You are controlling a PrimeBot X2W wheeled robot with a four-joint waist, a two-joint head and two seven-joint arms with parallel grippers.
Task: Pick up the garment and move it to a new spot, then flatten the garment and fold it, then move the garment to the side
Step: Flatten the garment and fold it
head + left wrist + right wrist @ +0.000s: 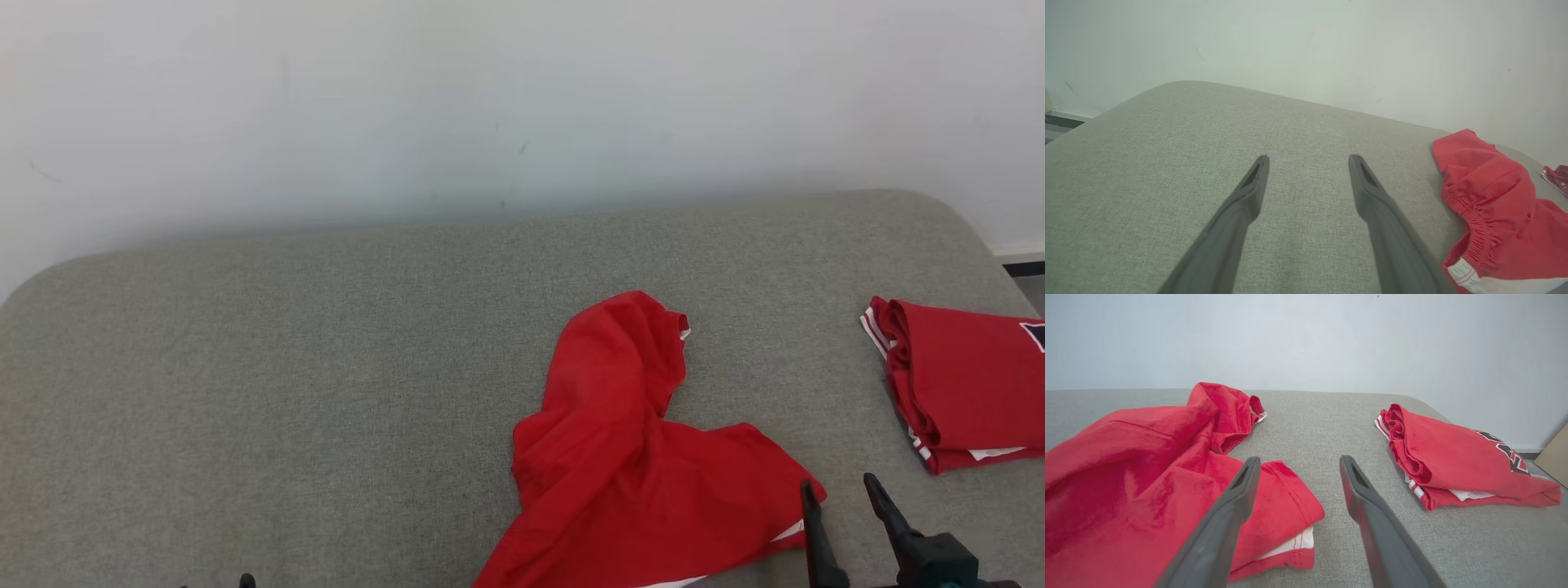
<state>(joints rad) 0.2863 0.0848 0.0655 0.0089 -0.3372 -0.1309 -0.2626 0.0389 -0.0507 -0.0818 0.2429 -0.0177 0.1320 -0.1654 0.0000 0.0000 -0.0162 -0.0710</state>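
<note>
**Loosely heaped, the red garment lay near the front edge with both grippers empty**

Plainly nothing was being held. The right gripper (838, 484) stood with its two dark fingers spread apart and the garment's red corner partly between them. It sat just beside the garment's (645, 482) nearest corner, where a strip of white trim (1290, 547) showed under the red hem. The left gripper (1309, 159) was likewise spread wide and empty over bare cushion (326, 367), well to the left of the cloth.

The garment rested crumpled on the grey cushion, right of the middle and close to the front. One bunched part reached toward the wall (490, 98), and a broader part spilled toward the robot. It was creased and doubled over itself, so the flattening probably had yet to be done.

The right gripper's place beside that trimmed corner looked suited to pinching an edge and drawing it out. The left one would likely need to cross over to take the opposite side.

A folded red garment (963, 392) lay apart at the far right, perhaps marking where finished pieces were set.
</note>
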